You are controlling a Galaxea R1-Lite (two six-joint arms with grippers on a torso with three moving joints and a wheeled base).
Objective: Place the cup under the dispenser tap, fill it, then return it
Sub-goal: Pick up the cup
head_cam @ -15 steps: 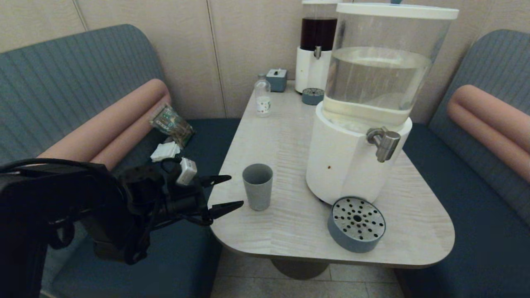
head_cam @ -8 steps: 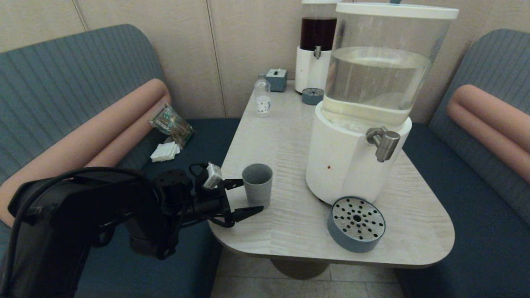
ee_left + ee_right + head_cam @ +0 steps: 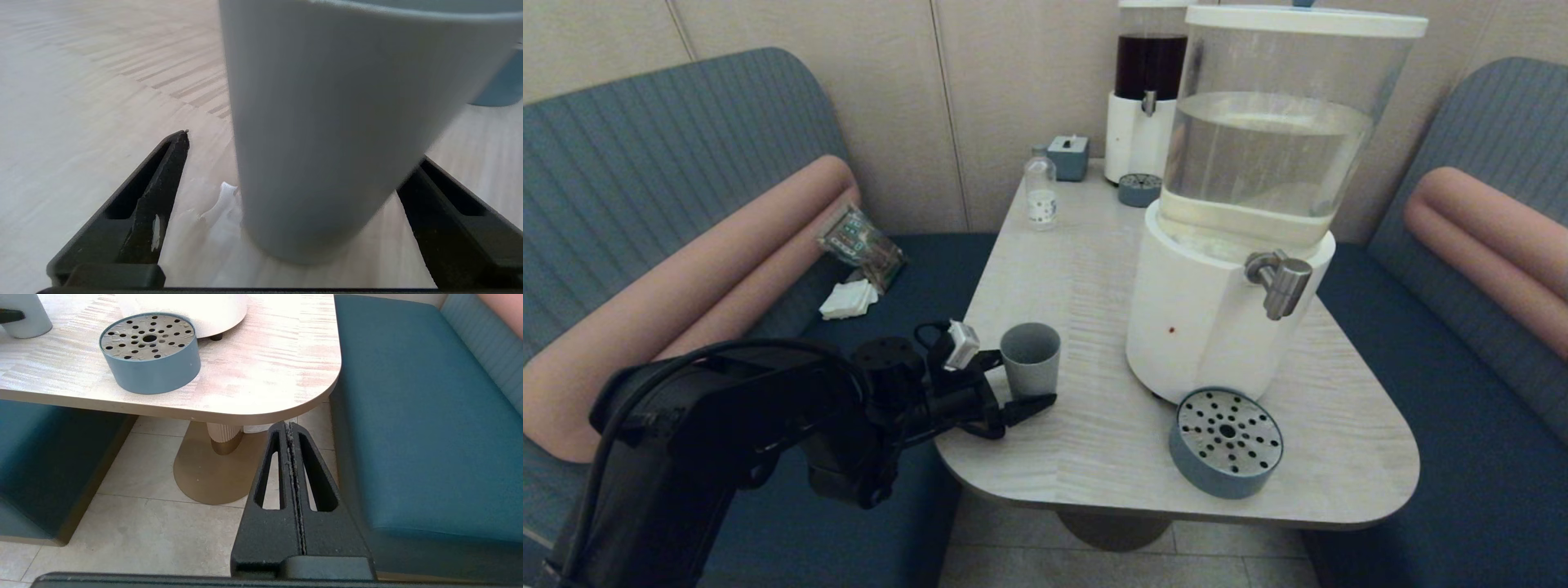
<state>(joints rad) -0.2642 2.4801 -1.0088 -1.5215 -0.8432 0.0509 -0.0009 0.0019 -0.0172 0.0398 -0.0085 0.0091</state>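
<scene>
Straddling the cup [image 3: 1030, 367], the left gripper [image 3: 1016, 380] reaches in over the table's [image 3: 1094, 457] left edge with its two black fingers spread wide, one on each side of the tumbler's lower body. In the left wrist view the cup [image 3: 335, 134] fills the gap between the fingers [image 3: 151, 208]: a clear strip of tabletop shows between one finger and the cup wall, while the other finger runs close alongside the wall on the opposite side, and whether it touches cannot be told. Nothing is clamped; the cup stands on its own base.

The cup is a plain matte grey-blue tumbler, handleless, slightly tapered toward the bottom, upright, with its mouth open upward. It sits near the table's front-left edge, well apart from the dispenser tap [image 3: 1282, 282], a short brushed-metal spigot with its spout pointing down, jutting from the white base of the large dispenser [image 3: 1217, 327] that carries a clear water tank. A round blue drip tray [image 3: 1227, 442] with a perforated top lies on the table below and in front of the tap, just beside the dispenser's base.

The right gripper [image 3: 291, 428] hangs low beside the table's near right corner, above the floor tiles, its fingers pressed together on nothing.
</scene>
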